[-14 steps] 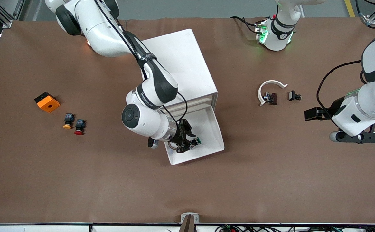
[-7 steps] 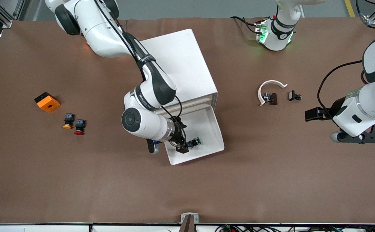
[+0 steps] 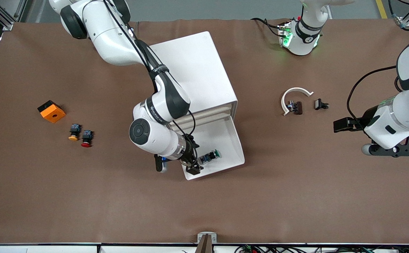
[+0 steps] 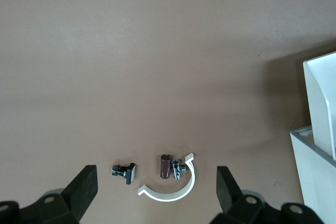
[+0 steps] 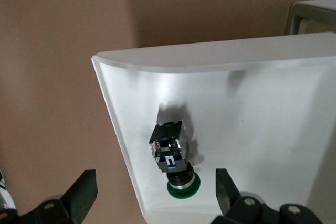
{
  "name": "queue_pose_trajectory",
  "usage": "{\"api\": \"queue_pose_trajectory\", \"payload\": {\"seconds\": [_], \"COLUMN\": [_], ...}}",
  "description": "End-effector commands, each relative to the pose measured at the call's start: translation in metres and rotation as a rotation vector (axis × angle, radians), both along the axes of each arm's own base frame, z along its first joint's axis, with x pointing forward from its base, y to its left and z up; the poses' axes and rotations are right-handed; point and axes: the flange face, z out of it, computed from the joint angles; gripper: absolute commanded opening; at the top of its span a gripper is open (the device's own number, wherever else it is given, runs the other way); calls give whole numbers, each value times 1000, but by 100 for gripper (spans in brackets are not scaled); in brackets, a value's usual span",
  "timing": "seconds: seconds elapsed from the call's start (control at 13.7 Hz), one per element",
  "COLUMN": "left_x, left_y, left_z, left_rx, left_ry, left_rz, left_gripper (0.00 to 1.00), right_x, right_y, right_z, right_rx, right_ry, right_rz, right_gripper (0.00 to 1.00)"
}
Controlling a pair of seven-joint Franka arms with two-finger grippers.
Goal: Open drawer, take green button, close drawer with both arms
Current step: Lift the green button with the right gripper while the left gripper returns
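Front view: the right claw [image 3: 192, 165] stands open and empty over the corner of the pulled-out drawer [image 3: 237, 160] toward the right arm's end of the counter [image 3: 295, 196]; the button [image 3: 209, 156] lies on its side in the drawer, just beside the claw. The left claw [image 3: 390, 150] waits, open, over bare counter. Left wrist view: wide fingers [image 4: 84, 190] frame a white arc part [image 4: 173, 192], nothing held. Right wrist view: the button [image 5: 172, 153] lies between the spread fingers [image 5: 84, 192], green cap toward the camera. Recommended: centre the jaws across the black body, descend clear of the drawer wall [image 5: 118, 129], then close.
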Motion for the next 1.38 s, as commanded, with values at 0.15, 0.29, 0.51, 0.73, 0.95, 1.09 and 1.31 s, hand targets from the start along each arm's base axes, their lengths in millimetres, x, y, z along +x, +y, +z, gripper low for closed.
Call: {"api": "queue_pose_trajectory", "payload": {"seconds": [0.15, 0.29, 0.51, 0.73, 0.95, 1.09, 1.31], "left_x": [12, 29, 40, 45, 48, 47, 46], "left_y": [4, 3, -6, -12, -23, -23, -25], "left_z": [-15, -36, -49, -60, -65, -63, -63], "left_rx": [1, -14, -29, -31, -30, -29, -31], "left_ry": [-24, -66, -102, -114, -122, -124, -121], "left_rz": [13, 17, 12, 37, 66, 67, 77], "left_gripper": [100, 100, 100, 100, 100, 100, 100], "right_x": [-11, -12, -14, -15, -19, -21, -21], "right_y": [20, 21, 25, 29, 35, 37, 37], "right_z": [-18, -28, -30, -43, -55, -58, -60], "right_rx": [-24, -31, -29, -32, -35, -36, -37], "right_ry": [-7, -3, -14, -25, -31, -27, -26], "right_rz": [-11, -1, -1, -3, 0, 4, 6], "right_gripper": [100, 100, 100, 100, 100, 100, 19]}}
